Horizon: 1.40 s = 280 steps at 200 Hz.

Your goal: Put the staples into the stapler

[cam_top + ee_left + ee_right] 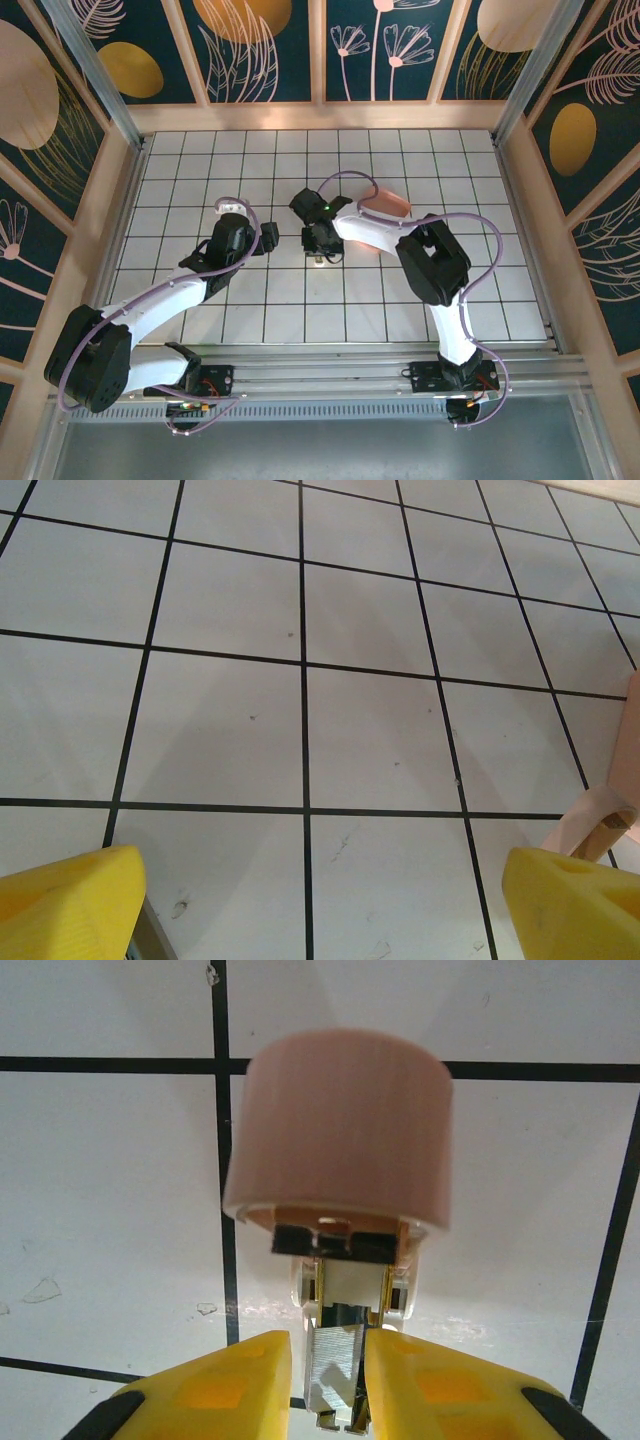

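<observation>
Near the middle of the white tiled counter (180,170), the right jaws are part open around the short silver strip of staples (335,1365) at the pale pink mini stapler's (340,1130) open channel. Keep it level and slide it straight in. The left jaws gape, empty.

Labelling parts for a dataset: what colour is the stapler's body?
The stapler is pale pink, seen best in the right wrist view.

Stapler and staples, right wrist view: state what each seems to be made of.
The stapler: the pale pink body looks like moulded plastic with a matte finish, evenly shaded and free of glints. The dark and silvery parts beneath it may be metal. The staples: probably steel, bright and shiny, a finely ribbed strip with mirror-like reflections.
</observation>
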Motion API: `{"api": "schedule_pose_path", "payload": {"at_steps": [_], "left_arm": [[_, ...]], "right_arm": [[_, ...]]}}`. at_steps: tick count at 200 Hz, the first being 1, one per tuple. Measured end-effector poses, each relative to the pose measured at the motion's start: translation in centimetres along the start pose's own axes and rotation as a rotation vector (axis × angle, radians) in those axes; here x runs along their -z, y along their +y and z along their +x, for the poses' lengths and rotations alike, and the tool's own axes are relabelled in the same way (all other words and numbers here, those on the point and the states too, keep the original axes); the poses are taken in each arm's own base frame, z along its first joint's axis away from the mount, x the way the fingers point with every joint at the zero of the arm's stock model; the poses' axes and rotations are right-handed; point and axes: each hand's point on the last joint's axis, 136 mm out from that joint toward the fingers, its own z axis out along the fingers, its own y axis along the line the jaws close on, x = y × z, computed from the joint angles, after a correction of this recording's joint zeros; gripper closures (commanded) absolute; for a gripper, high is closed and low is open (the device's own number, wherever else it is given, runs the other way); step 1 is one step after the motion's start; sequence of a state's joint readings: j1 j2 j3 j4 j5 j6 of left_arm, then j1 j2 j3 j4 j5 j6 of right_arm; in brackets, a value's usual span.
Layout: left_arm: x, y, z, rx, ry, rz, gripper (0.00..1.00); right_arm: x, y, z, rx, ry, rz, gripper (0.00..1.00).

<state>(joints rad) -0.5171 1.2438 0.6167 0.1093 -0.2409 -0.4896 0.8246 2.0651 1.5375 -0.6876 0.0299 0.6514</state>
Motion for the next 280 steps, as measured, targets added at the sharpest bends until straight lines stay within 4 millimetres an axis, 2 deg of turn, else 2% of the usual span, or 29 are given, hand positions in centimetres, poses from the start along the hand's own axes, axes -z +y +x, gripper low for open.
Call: {"api": "schedule_pose_path", "payload": {"at_steps": [196, 243, 280], "left_arm": [[0.1, 0.0, -0.1, 0.001, -0.005, 0.000, 0.09], [0.1, -0.1, -0.1, 0.001, -0.004, 0.003, 0.09], [0.1, -0.1, -0.2, 0.001, -0.004, 0.004, 0.09]], "right_arm": [[-0.2, -0.3, -0.1, 0.053, -0.007, 0.107, 0.83], [0.1, -0.5, -0.7, 0.056, -0.040, 0.128, 0.84], [1.3, -0.6, -1.5, 0.052, -0.078, 0.130, 0.84]]}}
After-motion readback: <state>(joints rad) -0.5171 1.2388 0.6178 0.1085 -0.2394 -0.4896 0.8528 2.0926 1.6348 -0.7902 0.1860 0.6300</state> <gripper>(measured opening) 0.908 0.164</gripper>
